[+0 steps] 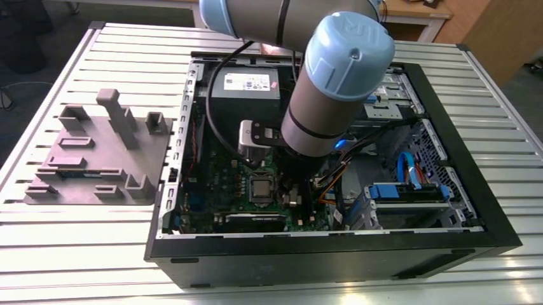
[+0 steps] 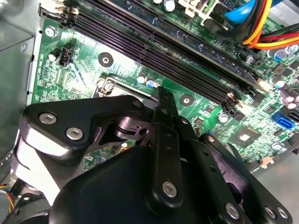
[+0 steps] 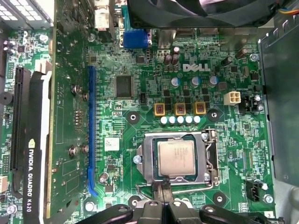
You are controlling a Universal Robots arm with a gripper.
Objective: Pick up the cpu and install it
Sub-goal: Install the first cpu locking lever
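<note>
So the arm (image 1: 327, 95) is reaching down into the open PC case (image 1: 339, 248), which sits on a slatted tabletop (image 1: 102, 241). The case walls box the arm in on all sides, and its wrist hangs over the green motherboard (image 1: 220, 184). There's a grey power supply box (image 1: 244, 86) at the far wall of the case and a bundle of orange and blue cables (image 1: 339, 171) just beside the arm, so not much spare room around it. Outside the case, off toward the exterior view's left, a grey fixture block (image 1: 98, 159) sits on the tabletop with plenty of free slats around it.

In the first wrist view the cpu (image 3: 176, 157) is lying flat inside the socket frame (image 3: 149, 158) on the motherboard, silver top facing up, edges lined up square with the frame. The end effector (image 3: 164, 198) sits right at the socket's edge, with its fingertips (image 3: 159, 191) closed together to a narrow point, touching or nearly touching the frame's rim, and not holding anything. So the cpu is just beyond the tips, near but apart from them.

Around the socket: a graphics card (image 3: 32, 154) and a long blue slot (image 3: 91, 135) on one side, a metal case wall (image 3: 280, 102) on the other. In the second wrist view, black memory slots (image 2: 177, 56) run just past the fingers (image 2: 164, 105)
</note>
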